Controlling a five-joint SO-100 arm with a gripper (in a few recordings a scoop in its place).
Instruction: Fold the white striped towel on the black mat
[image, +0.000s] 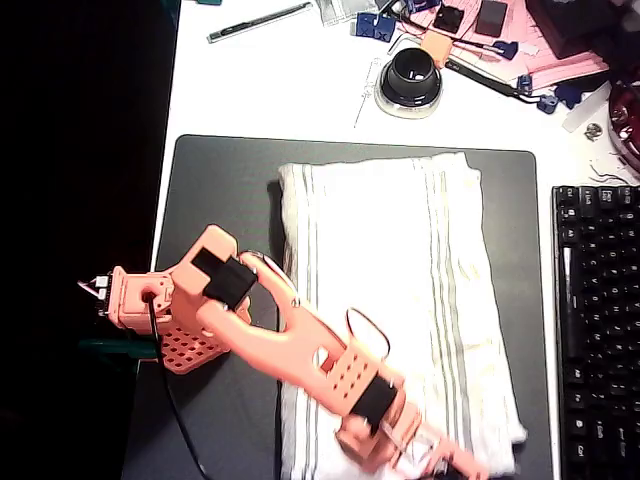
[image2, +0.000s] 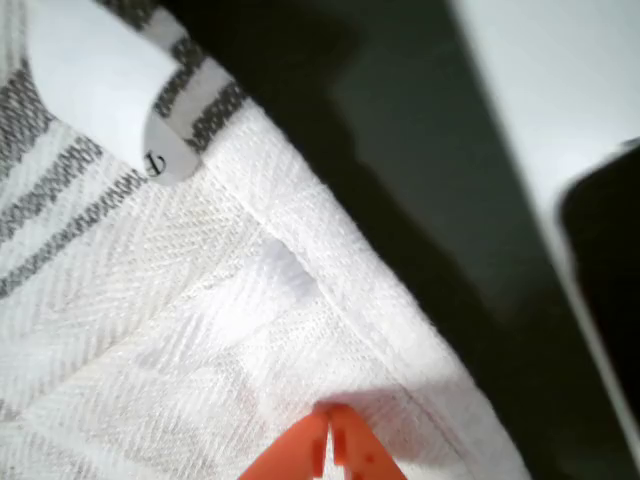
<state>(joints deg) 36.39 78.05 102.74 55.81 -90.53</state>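
The white striped towel (image: 400, 280) lies spread out and wrinkled on the black mat (image: 220, 200), its long side running from the far edge to the near edge. My orange arm reaches across it from the left. The gripper (image: 445, 462) is low over the towel's near right corner. In the wrist view the towel (image2: 200, 330) shows its hemmed corner and a white label (image2: 110, 90). The gripper (image2: 333, 445) has its two orange tips closed together on the cloth just inside the hem. The mat (image2: 400, 130) shows dark beyond the edge.
A black keyboard (image: 600, 320) runs along the mat's right side, close to the gripper. Behind the mat stand a round black-and-silver object (image: 410, 80), a pen (image: 260, 22) and scattered papers and small parts. The arm's base (image: 140, 300) sits at the mat's left edge.
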